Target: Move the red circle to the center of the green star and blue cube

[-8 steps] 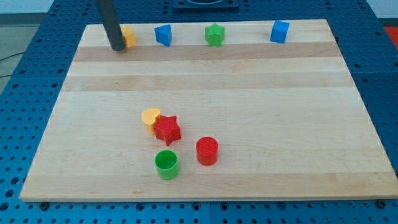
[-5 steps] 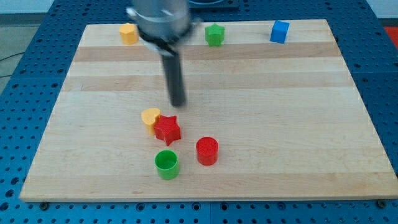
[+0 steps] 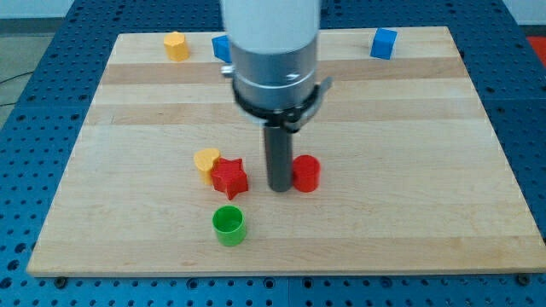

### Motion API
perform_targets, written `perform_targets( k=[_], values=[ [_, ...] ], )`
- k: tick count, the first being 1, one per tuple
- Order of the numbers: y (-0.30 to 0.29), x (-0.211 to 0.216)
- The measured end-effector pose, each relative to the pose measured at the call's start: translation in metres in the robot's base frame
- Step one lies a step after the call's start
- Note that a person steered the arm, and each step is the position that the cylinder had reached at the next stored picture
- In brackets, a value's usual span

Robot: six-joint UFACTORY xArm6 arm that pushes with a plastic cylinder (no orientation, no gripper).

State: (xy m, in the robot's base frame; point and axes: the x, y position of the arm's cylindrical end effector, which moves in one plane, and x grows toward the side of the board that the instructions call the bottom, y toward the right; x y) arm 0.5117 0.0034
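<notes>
Camera view shows my tip (image 3: pixel 280 188) gripping nothing (a bare rod), touching the red circle (image 3: pixel 306 173) on its left. Red star (image 3: pixel 229 178) sits near; the blue cube (image 3: pixel 384 43) lies far up-right

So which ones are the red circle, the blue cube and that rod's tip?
red circle (image 3: pixel 306 173), camera view, its front side.
blue cube (image 3: pixel 384 43), camera view, its front face.
my tip (image 3: pixel 279 188), camera view, the rod's very end.

Arm housing (image 3: pixel 271 51) cut off at view's top. It hides the green star entirely and a small part of one blue block (image 3: pixel 221 47), shape unclear.
</notes>
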Motion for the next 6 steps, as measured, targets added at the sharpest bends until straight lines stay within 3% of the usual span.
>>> perform_targets(
  k=[1, 3, 5, 6],
  values=[
    [0.007, 0.02],
    [0.054, -0.046],
    [0.07, -0.026],
    [0.1, -0.047]
  ],
)
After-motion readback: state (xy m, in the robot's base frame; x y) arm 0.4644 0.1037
